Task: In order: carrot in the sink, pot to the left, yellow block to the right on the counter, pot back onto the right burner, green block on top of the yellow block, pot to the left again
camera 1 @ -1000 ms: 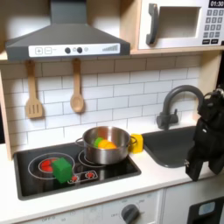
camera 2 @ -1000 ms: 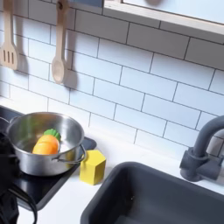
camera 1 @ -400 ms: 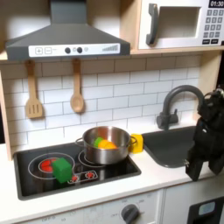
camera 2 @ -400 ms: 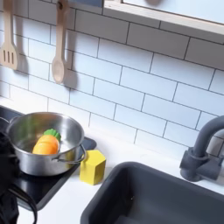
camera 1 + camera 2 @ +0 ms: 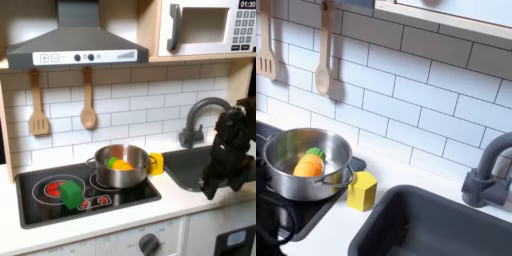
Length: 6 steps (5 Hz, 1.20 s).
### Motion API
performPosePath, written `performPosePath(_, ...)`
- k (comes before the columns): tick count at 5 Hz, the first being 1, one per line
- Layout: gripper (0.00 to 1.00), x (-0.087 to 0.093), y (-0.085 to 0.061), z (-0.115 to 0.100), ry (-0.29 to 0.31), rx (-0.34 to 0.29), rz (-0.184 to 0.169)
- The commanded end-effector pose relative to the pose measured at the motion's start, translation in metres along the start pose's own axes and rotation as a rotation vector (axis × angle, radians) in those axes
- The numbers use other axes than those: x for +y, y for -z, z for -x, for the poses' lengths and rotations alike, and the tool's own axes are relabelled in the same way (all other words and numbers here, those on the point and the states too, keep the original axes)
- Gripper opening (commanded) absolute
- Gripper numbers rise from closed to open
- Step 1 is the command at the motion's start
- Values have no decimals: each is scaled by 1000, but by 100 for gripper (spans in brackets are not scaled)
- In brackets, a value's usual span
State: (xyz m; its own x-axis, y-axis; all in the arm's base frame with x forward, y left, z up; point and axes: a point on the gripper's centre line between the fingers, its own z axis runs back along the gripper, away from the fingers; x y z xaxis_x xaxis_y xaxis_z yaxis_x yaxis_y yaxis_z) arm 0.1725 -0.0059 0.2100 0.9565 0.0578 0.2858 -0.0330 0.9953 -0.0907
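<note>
Currently the gripper [image 5: 211,187] hangs at the first exterior view's right, over the front edge of the sink [image 5: 196,166], at the low end of the black arm. Its dark fingers blur together against the basin, so jaw opening cannot be determined; nothing is seen in its grasp and no contact with any item is visible.

The carrot [image 5: 308,163] lies inside the pot [image 5: 296,186], which stands on the right burner [image 5: 100,179] of the black cooktop [image 5: 40,205]. The yellow block [image 5: 362,190] sits on the counter [image 5: 341,230] just beside the pot, between pot and sink. The green block [image 5: 70,192] rests on the left burner [image 5: 45,186].

Behind, a white tiled wall [image 5: 130,100] carries 2 wooden utensils [image 5: 88,112]. A grey hood [image 5: 75,45] and a microwave [image 5: 205,27] are mounted above. The faucet [image 5: 200,115] curves over the sink.
</note>
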Motion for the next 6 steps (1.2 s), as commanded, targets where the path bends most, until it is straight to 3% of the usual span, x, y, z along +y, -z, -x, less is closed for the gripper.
performPosePath(1, 100, 5, -1, -22, 0, -114, 59)
performPosePath(2, 100, 4, -5, -36, 2, -177, 85)
performPosePath(3, 100, -2, -15, -55, -6, -256, 147)
performPosePath(4, 100, -7, -23, -69, -4, -308, 182)
performPosePath(5, 100, -11, -27, -80, 19, -348, 231)
performPosePath(6, 100, -15, -30, -92, 69, -428, 305)
